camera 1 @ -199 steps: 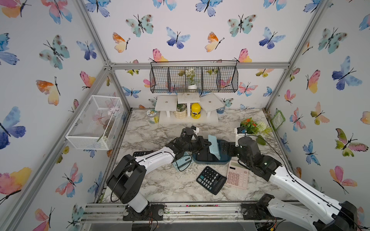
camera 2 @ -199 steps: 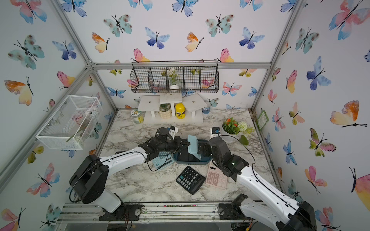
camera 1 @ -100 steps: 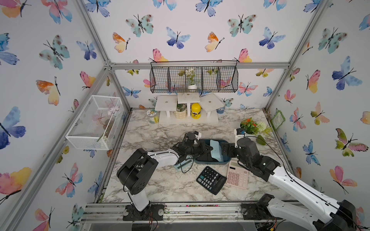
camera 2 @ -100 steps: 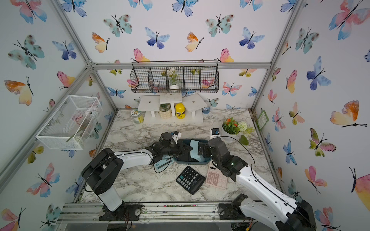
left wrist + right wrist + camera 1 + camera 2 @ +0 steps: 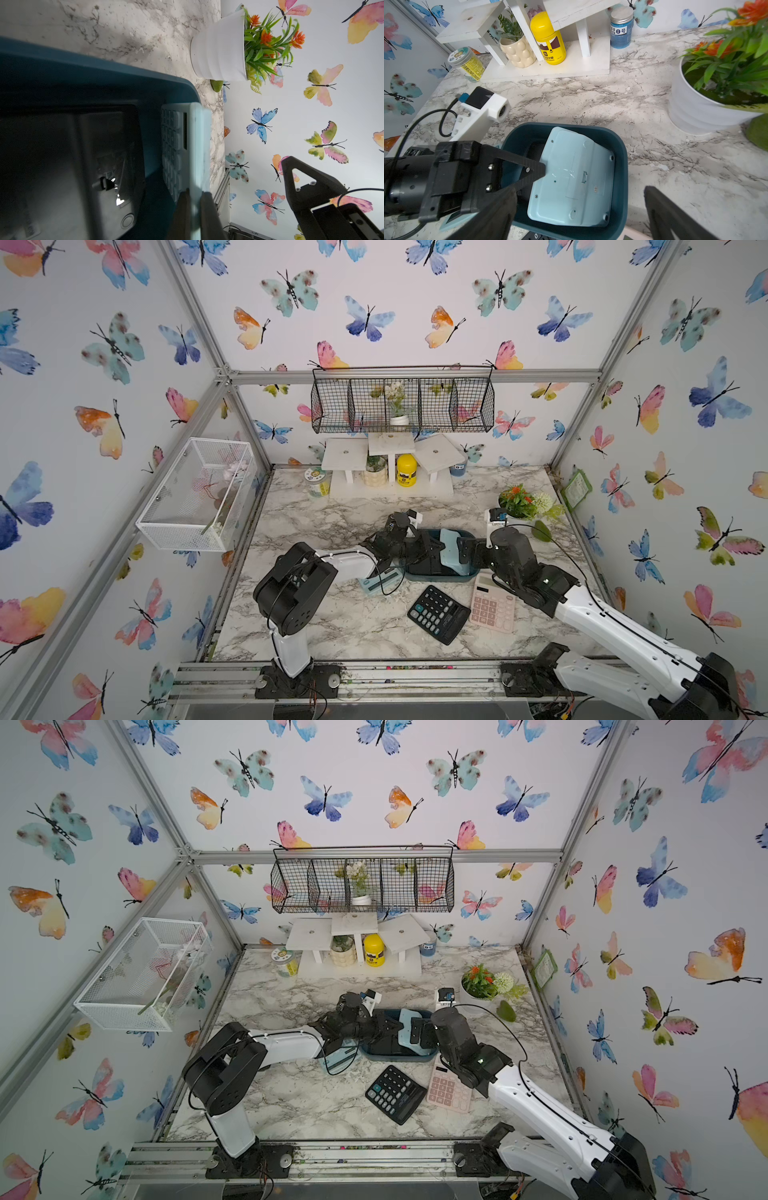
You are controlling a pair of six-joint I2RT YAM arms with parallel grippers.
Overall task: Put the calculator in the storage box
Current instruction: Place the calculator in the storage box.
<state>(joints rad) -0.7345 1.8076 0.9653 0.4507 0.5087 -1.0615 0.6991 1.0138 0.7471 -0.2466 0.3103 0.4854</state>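
Observation:
The storage box (image 5: 440, 577) (image 5: 623, 166) is a dark teal tub at mid-table. A light blue calculator (image 5: 449, 549) (image 5: 575, 176) stands tilted inside it, back side toward the right arm. My left gripper (image 5: 434, 549) (image 5: 195, 193) is shut on the calculator's edge, its fingers (image 5: 207, 214) clamping both faces. In the left wrist view a dark flat object (image 5: 83, 166) lies on the box floor. My right gripper (image 5: 462, 551) (image 5: 579, 190) is open at the box's right end, its jaws wide apart and touching nothing.
A black calculator (image 5: 438, 614) and a pink calculator (image 5: 492, 605) lie in front of the box. Another pale teal calculator (image 5: 376, 583) lies under the left arm. A white potted plant (image 5: 519, 504) stands behind the right arm. A white shelf (image 5: 390, 472) with jars lines the back wall.
My left arm has swung in and carried the light blue calculator slightly right and down into the box. The right arm has barely moved.

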